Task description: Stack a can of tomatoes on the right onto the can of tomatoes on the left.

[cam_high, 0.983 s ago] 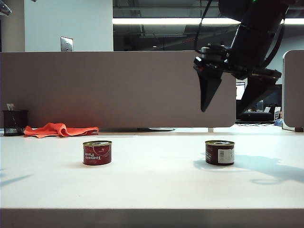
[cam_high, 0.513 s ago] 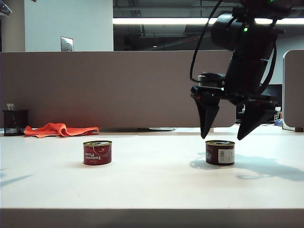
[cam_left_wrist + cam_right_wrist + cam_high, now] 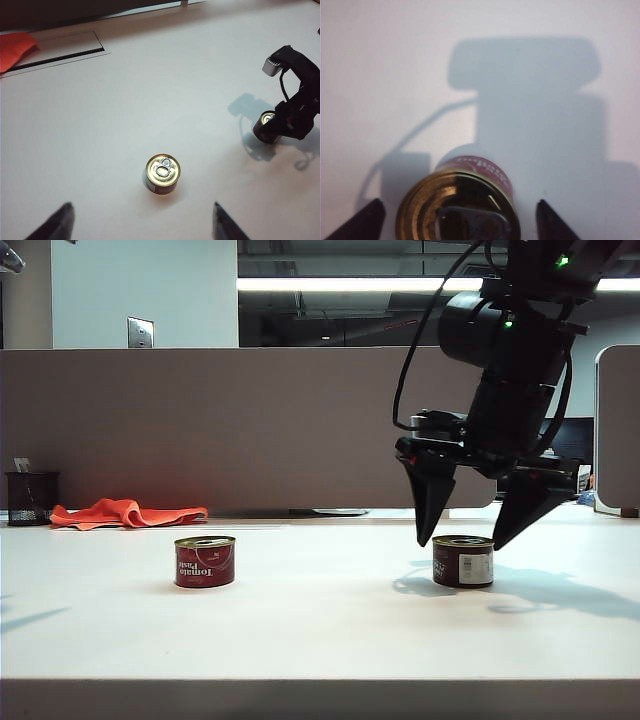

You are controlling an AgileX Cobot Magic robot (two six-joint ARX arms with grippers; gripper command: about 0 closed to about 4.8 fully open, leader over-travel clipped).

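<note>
- The right can of tomatoes [image 3: 463,561] stands upright on the white table [image 3: 320,630], well apart from the left can [image 3: 205,561]
- The right pincer [image 3: 468,540] hangs just above that right can, released, its two dark fingers [image 3: 429,502] spread to either side of the lid, not touching it
- The left pincer [image 3: 142,222] hovers released away from the left can [image 3: 162,173]
- An orange cloth [image 3: 125,512] lies at the back beside a dark cup [image 3: 31,498]
</note>
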